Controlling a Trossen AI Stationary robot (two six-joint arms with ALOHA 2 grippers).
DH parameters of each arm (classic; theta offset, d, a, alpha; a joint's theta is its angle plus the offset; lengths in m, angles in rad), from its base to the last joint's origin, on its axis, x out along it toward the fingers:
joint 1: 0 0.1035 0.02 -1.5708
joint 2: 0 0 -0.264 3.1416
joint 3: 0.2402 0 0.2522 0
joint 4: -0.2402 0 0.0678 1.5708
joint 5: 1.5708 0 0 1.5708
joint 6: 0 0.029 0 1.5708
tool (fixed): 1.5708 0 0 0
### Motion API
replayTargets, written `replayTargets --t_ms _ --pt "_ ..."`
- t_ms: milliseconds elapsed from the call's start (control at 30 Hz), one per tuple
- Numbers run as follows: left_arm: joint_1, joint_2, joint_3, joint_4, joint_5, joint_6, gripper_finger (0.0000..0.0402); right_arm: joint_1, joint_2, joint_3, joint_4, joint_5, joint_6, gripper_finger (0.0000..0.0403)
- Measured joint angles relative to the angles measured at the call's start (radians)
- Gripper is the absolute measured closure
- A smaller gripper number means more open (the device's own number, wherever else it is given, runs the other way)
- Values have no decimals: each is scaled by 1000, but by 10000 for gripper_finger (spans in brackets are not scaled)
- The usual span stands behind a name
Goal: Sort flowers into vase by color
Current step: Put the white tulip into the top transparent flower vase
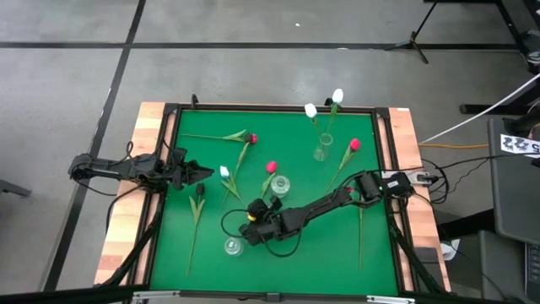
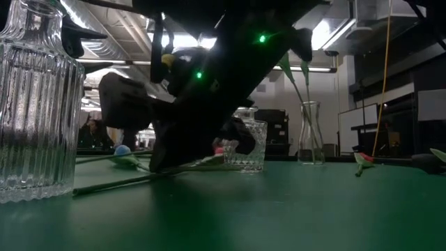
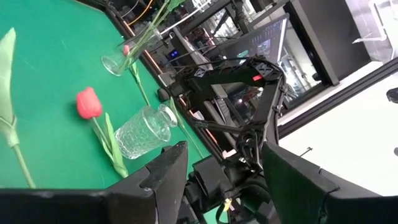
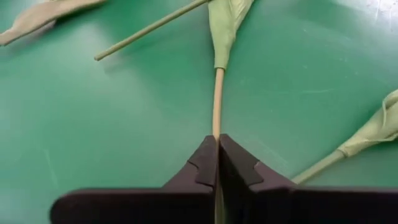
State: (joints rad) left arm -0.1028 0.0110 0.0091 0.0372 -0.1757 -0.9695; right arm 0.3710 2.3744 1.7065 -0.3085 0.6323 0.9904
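White tulips stand in the far glass vase.

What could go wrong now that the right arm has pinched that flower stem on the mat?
1. The right gripper is shut on a thin stem with only its fingertips; the stem may slip or twist when lifted.
2. Another stem and a leaf lie close by and could be dragged along.
3. The ribbed glass vase stands beside the gripper; a swing could tip it.
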Motion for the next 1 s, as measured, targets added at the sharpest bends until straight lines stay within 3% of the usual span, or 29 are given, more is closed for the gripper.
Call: replayTargets --t_ms 333,633,900,1000 --pt "0 0 0 0 0 -1 202 2 -107 0 -63 112 -32 400" --pt "0 0 0 1 0 -2 202 14 -211 2 -55 148 -115 400" --pt "0 0 0 0 0 -1 202 25 -324 3 -69 283 -189 401" --pt "0 0 0 0 0 -1 202 35 -354 3 -44 386 -246 401"
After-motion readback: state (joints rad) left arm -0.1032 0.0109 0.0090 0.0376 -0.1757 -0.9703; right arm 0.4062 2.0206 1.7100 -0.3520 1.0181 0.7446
